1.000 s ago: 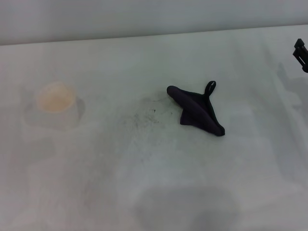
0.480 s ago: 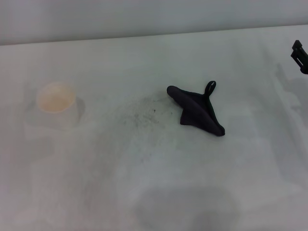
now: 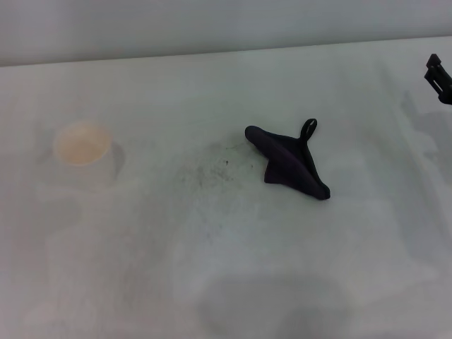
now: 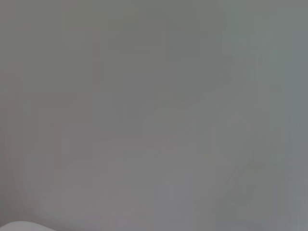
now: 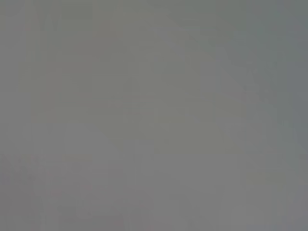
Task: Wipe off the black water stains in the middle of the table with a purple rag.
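Observation:
The purple rag [image 3: 289, 161] lies crumpled in a ridged heap on the table [image 3: 233, 268], near the middle, with its small black loop [image 3: 308, 128] pointing to the far side. No round jet-black blob shows. Only faint grey specks [image 3: 210, 168] and one tiny dark dot [image 3: 227, 163] lie just left of the rag. My right gripper [image 3: 438, 74] shows as a black tip at the right edge, well apart from the rag and above the table. My left gripper is out of view. Both wrist views show only plain grey.
A pale translucent cup [image 3: 82, 145] with a peach-coloured inside stands on the left part of the table. The table's far edge [image 3: 212, 53] meets a grey wall. Faint grey shadows lie near the front [image 3: 275, 304].
The black tip of my right gripper has shifted slightly up and back at the right edge. The rag, the specks and the cup have not moved.

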